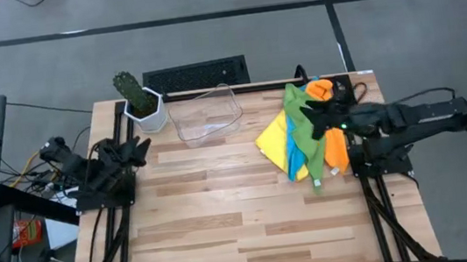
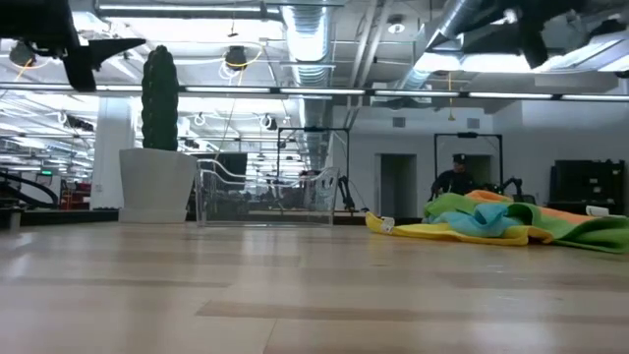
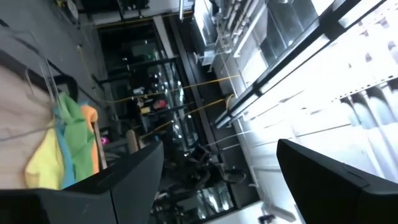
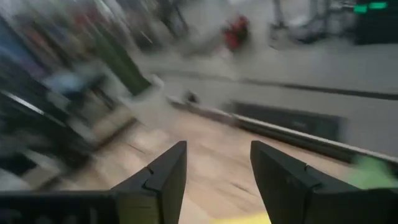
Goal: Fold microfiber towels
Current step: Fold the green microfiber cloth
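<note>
The right gripper (image 1: 314, 122) hangs above the heap of microfiber towels (image 1: 305, 136) at the right side of the table, its dark fingers (image 4: 163, 177) parted with bare air between them and nothing held. The left gripper (image 1: 140, 148) waits raised at the table's left edge, its fingers (image 3: 134, 171) spread wide and empty, pointing out toward the room.

The towels lie in one loose pile, not folded: the green towel (image 1: 305, 116) drapes across the top, the yellow towel (image 1: 275, 137) sticks out toward the table's middle, the light blue towel (image 1: 294, 158) shows as a strip between them, and the orange towel (image 1: 335, 149) lies along the right edge.

The table (image 1: 225, 211) is a light wooden plank top, bare over most of its surface. Beyond it the low view shows a large room with ceiling ducts and strip lights, and a person (image 2: 454, 179) far off behind the pile.

At the far edge stands a clear plastic bin (image 1: 206, 113), nothing visible inside it. Just beside it, at the far left corner, a white pot (image 1: 147, 111) holds a cactus (image 1: 131, 87).
</note>
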### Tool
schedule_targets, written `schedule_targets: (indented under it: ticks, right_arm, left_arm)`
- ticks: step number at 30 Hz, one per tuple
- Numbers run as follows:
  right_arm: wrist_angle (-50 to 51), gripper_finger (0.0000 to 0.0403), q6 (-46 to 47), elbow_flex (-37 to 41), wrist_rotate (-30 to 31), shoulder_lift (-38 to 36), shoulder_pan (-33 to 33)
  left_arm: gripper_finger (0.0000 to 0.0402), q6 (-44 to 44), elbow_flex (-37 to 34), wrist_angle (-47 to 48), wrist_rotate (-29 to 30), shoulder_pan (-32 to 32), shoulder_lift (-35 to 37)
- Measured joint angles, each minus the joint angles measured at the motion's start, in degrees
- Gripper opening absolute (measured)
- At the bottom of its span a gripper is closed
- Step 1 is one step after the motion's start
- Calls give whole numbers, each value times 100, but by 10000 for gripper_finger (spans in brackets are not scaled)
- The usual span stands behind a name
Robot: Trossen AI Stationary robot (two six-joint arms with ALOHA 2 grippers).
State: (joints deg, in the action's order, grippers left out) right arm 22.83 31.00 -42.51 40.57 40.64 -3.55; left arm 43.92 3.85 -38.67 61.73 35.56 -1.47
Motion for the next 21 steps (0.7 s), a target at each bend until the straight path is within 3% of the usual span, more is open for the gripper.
schedule_targets:
  ticks: [5,11,21]
  right_arm:
    - [1540,202,10,-1218,-7,957,582]
    - [1803,202,-792,-1927,-129,1323,1155]
    - [2110,202,-1010,-2078,-1723,1205,2385]
  left_arm:
    - [301,-90,339,76,-8,-148,-488]
    - [300,-542,865,86,-394,-257,-1274]
    - [300,-986,1730,246,-751,-390,-2626]
